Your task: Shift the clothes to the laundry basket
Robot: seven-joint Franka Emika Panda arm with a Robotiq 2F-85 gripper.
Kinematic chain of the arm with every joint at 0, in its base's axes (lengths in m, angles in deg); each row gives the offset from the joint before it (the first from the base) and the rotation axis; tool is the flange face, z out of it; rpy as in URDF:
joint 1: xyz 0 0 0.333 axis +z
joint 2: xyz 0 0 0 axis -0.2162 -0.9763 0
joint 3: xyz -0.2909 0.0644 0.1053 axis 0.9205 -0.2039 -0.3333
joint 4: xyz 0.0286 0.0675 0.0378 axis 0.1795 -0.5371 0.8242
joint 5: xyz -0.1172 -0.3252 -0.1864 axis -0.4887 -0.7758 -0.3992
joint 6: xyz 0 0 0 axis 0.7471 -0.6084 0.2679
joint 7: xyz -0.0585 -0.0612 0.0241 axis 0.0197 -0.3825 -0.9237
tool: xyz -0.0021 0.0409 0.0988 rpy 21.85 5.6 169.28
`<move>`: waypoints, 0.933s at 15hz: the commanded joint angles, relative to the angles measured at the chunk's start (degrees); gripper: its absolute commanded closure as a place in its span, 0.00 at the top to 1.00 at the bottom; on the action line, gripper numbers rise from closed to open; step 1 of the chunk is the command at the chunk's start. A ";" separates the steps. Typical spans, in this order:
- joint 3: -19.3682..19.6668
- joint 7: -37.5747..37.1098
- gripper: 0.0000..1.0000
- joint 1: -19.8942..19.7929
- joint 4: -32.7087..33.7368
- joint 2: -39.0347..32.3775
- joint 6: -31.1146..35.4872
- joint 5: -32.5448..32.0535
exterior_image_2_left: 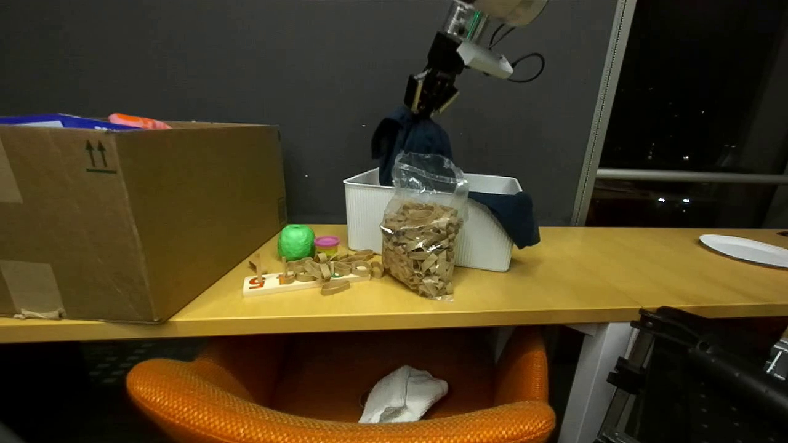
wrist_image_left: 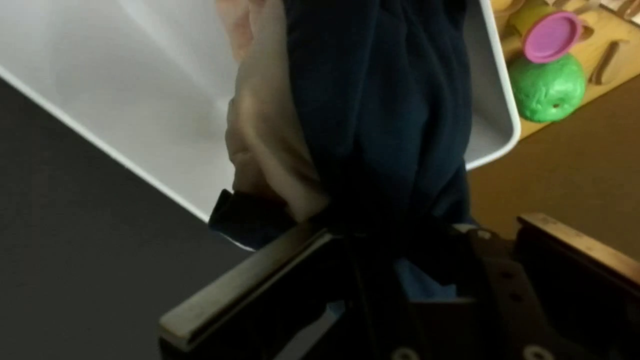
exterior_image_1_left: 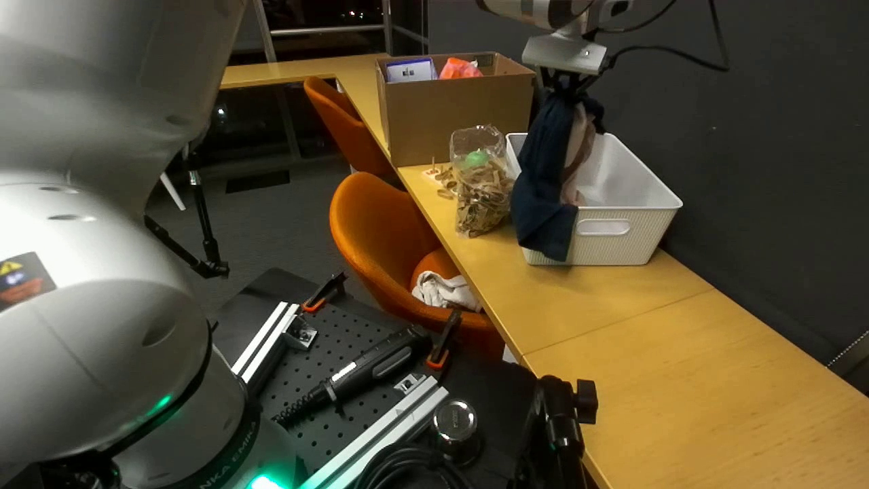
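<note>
Clothes (exterior_image_1_left: 543,173) | navy end over laundry bskt (exterior_image_1_left: 628,243) rim | grpr (exterior_image_2_left: 426,108) clamped on clothes' top

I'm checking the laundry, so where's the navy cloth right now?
Right of centre in an exterior view, the navy cloth hangs from the hand over the white basket, its lower end draped outside, just right of the bag of tan bands.

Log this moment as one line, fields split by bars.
tool: gripping clothes | clothes: partly inside basket, navy part draped outside over one wall | basket: upright on table | task: release not yet done
</note>
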 commanded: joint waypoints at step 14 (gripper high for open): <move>0.59 -15.29 0.98 3.89 -1.97 -5.82 -4.81 -1.58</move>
